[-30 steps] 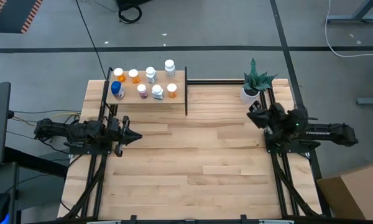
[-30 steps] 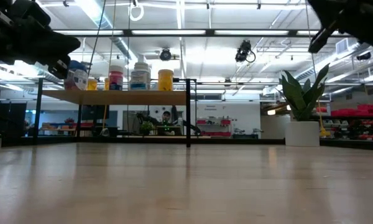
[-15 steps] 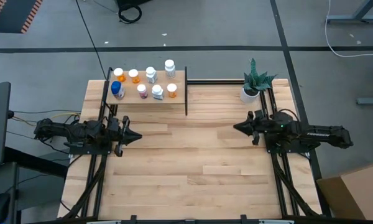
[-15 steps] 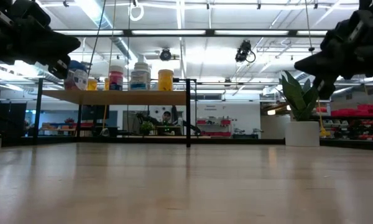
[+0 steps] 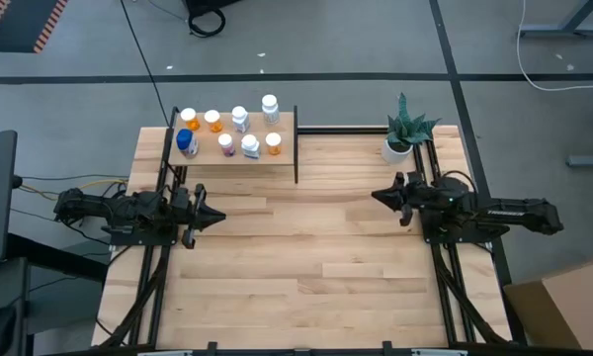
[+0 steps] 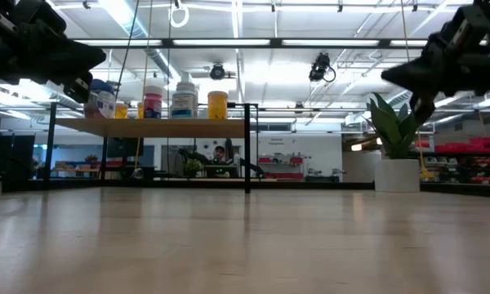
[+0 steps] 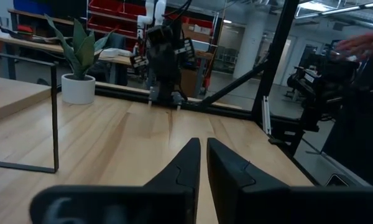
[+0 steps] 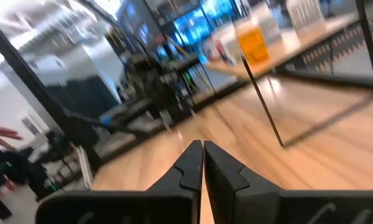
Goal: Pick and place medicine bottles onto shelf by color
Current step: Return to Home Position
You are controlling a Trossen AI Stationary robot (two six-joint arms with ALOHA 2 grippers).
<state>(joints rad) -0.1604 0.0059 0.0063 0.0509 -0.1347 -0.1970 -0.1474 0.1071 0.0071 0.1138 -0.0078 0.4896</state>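
From above we see the shelf (image 5: 286, 129) standing at the far left corner of the worktop (image 5: 306, 262), with eight medicine bottles (image 5: 239, 118) on it in two rows, four along its far edge and four along its near edge, the wide blue bottle (image 5: 187, 143) at the left end of the near row. The left gripper (image 5: 215, 217) hangs over the worktop's left edge and the right gripper (image 5: 378, 197) over its right edge, tips facing each other and well apart, both holding nothing; a potted plant (image 5: 405, 133) sits at the far right corner. At table height we find the bottles upright on the shelf board, with both grippers raised above the wood at the two sides. In the left wrist view the left gripper's fingers (image 7: 188, 163) are nearly closed with only a thin slit between them, pointing across bare planks toward the other arm (image 7: 165, 56); a person's hand (image 7: 363, 43) shows beyond the table. In the right wrist view the right gripper's fingers (image 8: 189, 163) are pressed together, and an orange bottle (image 8: 252, 42) stands at the shelf's edge
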